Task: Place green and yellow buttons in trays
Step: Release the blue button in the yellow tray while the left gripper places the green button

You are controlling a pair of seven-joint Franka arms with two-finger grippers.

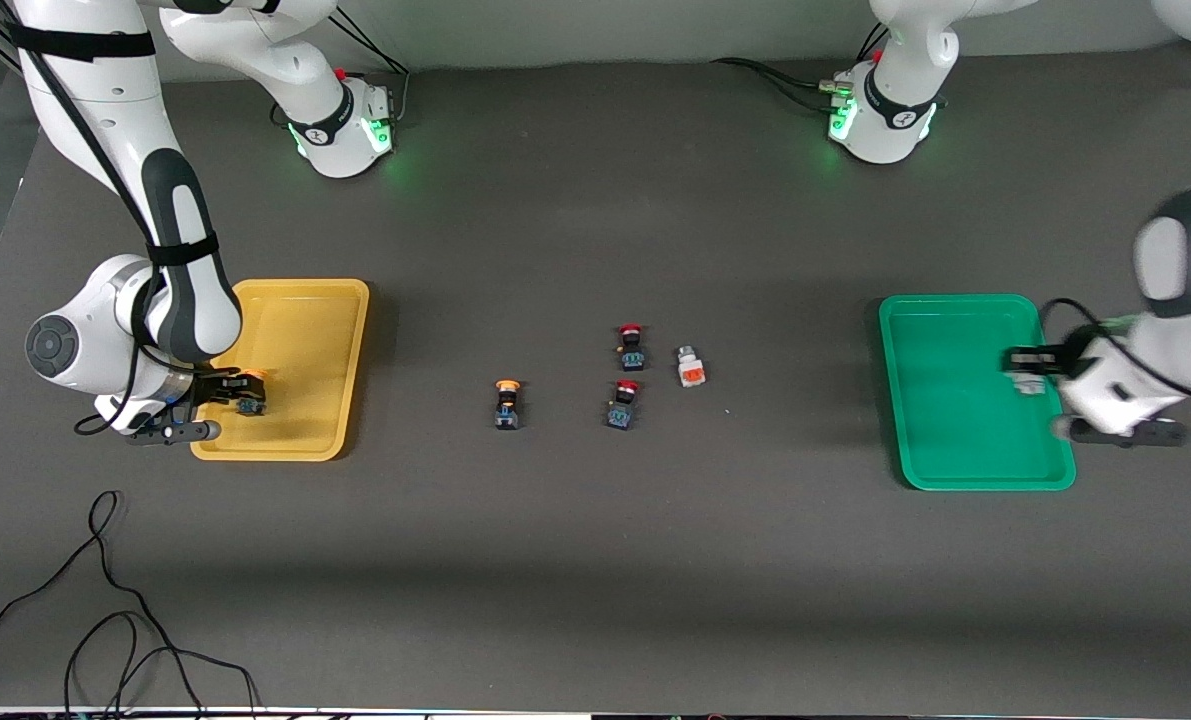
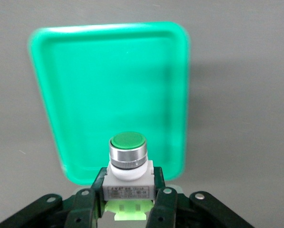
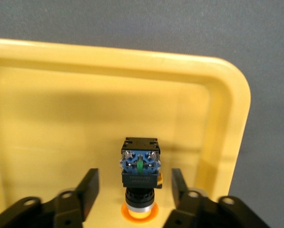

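While one yellow-capped push-button on a dark blue-black body (image 3: 140,178) lies in the shallow yellow plastic tray (image 1: 300,330), the right gripper (image 3: 133,190) sits low over it with fingers spread and clear of the body, so that button looks delivered. A green-capped push-button on a white blocky body (image 2: 128,164) is clamped between the fingers of the left gripper (image 2: 128,202), which hangs over the edge of the shallow green plastic tray (image 1: 940,400); by my reading it is about to be set down, not yet placed.

Left to do: a second yellow-capped button (image 1: 507,403) stands on the dark table (image 1: 595,560) between the trays.

Counts: two trays, two yellow-capped buttons, one green button. Besides these, two red-capped dark buttons (image 1: 630,345) (image 1: 623,403) and one white-bodied button with an orange-red face (image 1: 692,369) lie grouped near the table's middle.
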